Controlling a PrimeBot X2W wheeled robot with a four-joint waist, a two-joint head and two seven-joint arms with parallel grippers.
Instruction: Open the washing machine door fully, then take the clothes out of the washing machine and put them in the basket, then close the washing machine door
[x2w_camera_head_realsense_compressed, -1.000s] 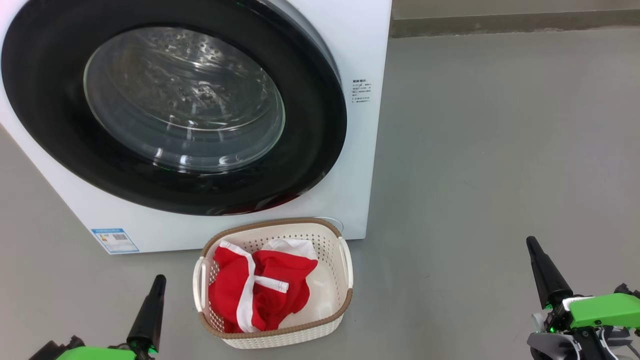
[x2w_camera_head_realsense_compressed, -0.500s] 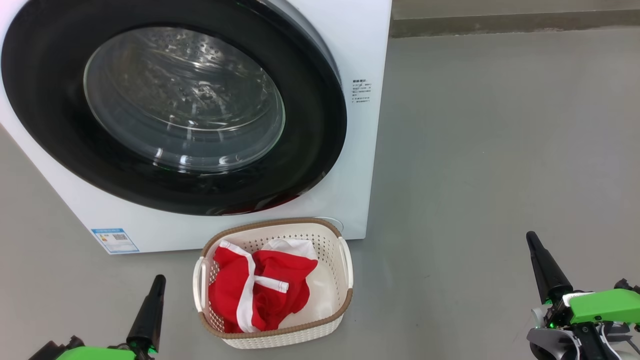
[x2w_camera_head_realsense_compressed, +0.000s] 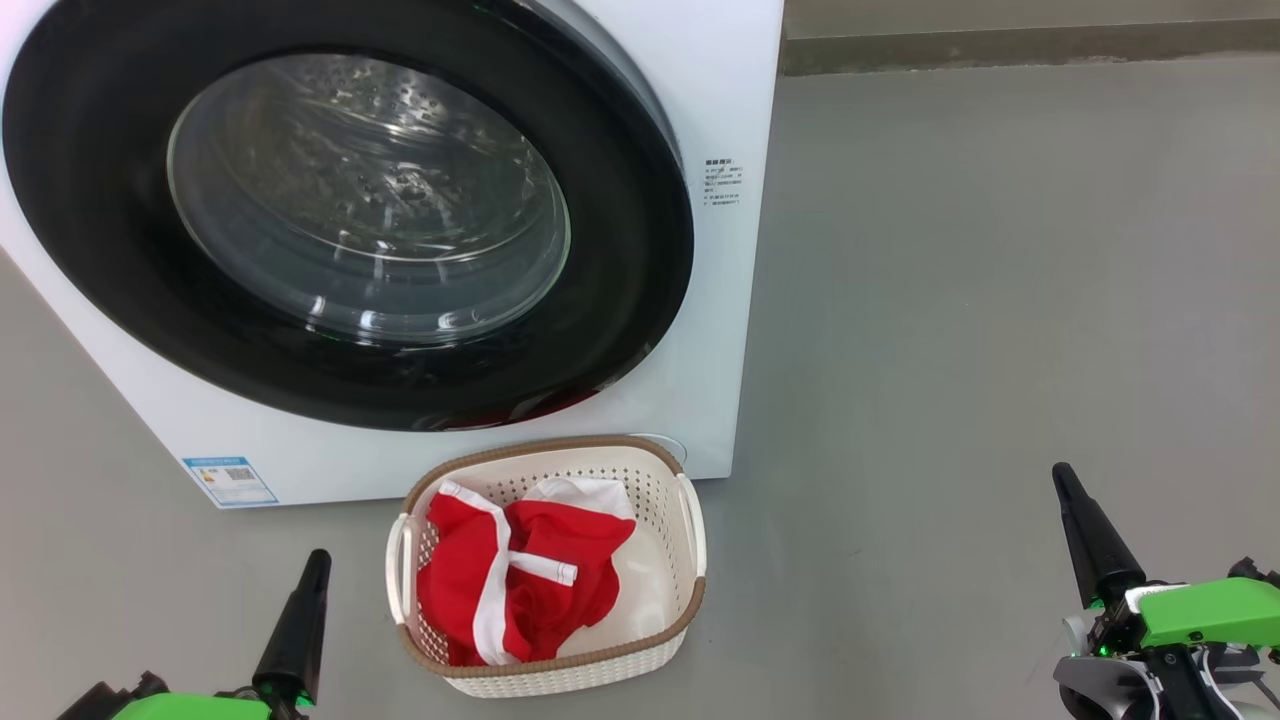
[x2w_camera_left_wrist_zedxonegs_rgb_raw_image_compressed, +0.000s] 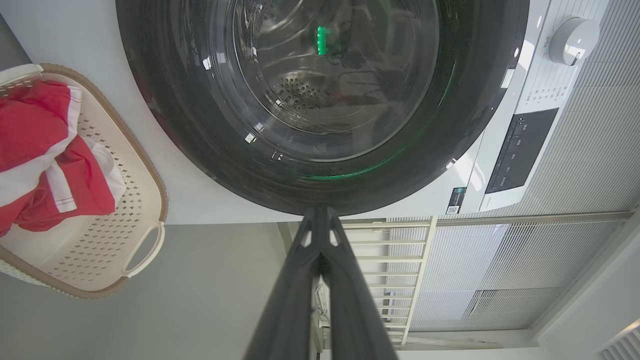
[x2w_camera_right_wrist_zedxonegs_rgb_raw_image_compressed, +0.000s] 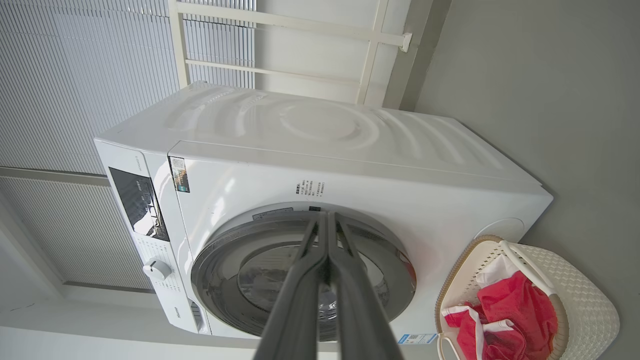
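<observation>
Left claw (x2w_camera_head_realsense_compressed: 318, 560): fingers pressed together, nothing in them. Basket (x2w_camera_head_realsense_compressed: 690, 600) just to its right, clothes (x2w_camera_head_realsense_compressed: 540, 585) piled inside. Right claw (x2w_camera_head_realsense_compressed: 1062, 480): squeezed together too, empty, well off past basket's far side. Washing machine door (x2w_camera_head_realsense_compressed: 630, 300) up ahead of both claws, sitting flat against washing machine (x2w_camera_head_realsense_compressed: 740, 90).

Soft, even light fills every view, bright and sharp, leaving only faint shadows on the grey floor (x2w_camera_head_realsense_compressed: 950, 300). Small white glints sit on the glass of the washing machine door (x2w_camera_head_realsense_compressed: 370, 200), with a green reflection in the left wrist view. Both wrist views curve straight lines toward their edges.
</observation>
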